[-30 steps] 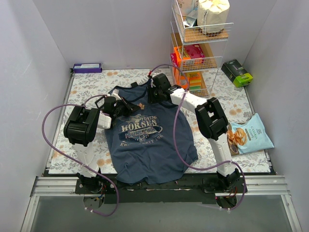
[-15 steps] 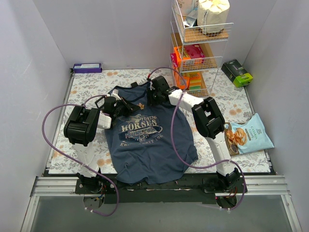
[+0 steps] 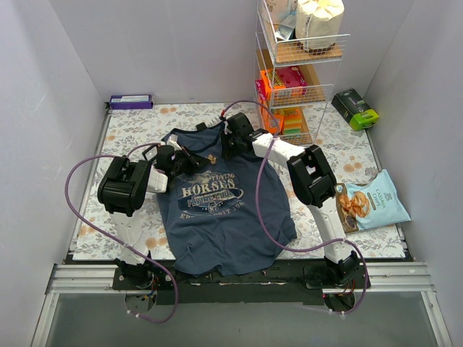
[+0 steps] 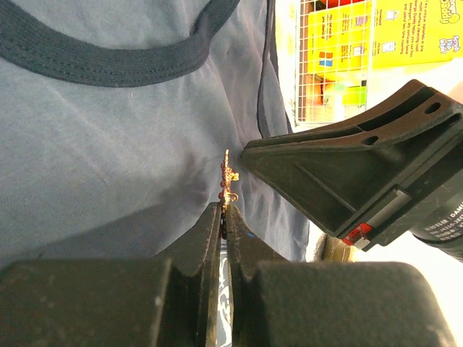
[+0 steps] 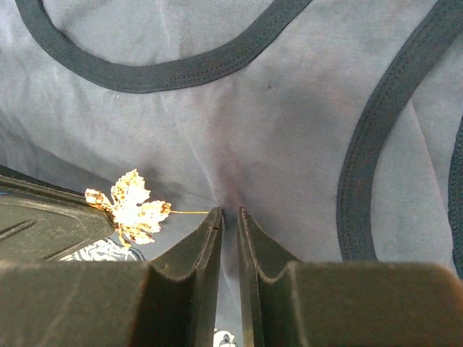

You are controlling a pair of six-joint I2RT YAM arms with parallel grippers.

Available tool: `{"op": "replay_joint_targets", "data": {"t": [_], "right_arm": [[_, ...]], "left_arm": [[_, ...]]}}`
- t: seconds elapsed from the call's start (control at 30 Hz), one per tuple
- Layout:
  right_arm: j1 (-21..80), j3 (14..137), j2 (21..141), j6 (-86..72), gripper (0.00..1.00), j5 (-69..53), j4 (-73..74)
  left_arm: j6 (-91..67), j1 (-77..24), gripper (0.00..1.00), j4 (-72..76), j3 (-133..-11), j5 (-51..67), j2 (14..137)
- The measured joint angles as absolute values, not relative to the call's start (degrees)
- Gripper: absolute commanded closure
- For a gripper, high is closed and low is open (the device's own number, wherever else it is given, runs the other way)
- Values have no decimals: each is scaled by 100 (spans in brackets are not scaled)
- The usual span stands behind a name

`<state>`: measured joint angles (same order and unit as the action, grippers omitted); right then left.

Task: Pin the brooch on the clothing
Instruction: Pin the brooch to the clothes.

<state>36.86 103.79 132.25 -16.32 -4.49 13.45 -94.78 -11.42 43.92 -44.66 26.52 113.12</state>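
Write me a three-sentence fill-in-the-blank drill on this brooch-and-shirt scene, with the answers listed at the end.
1. The small gold metal brooch is shaped like a ____.
2. The left gripper has its jaws shut on the ____.
3. The largest word printed on the chest of the navy-blue sleeveless tank top is ____.

Missing words: leaf; brooch; HORSES

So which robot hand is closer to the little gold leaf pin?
Left. The left gripper holds the leaf brooch; the right gripper sits just beside it, closing on the tank top.
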Motion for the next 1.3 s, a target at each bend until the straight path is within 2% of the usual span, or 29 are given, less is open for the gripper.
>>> {"op": "replay_joint_targets", "data": {"t": [0.3, 0.6, 0.73, 1.3], "right_arm": [[3686, 10442, 13260, -1629, 79, -447, 1356], [3686, 10455, 13262, -1629, 90, -447, 1361], [3686, 10464, 13270, -1627, 99, -449, 1363], [3680, 10497, 13367, -1769, 99, -801, 1313]], "left_arm": [[-9498, -1142, 100, 4466, -4473, 2637, 11314], [-9515, -1142, 100, 4515, -4473, 2635, 11321], [-9531, -1142, 100, 4558, -4473, 2635, 11365], [-9690, -1144, 100, 4698, -4473, 2687, 11701]]}}
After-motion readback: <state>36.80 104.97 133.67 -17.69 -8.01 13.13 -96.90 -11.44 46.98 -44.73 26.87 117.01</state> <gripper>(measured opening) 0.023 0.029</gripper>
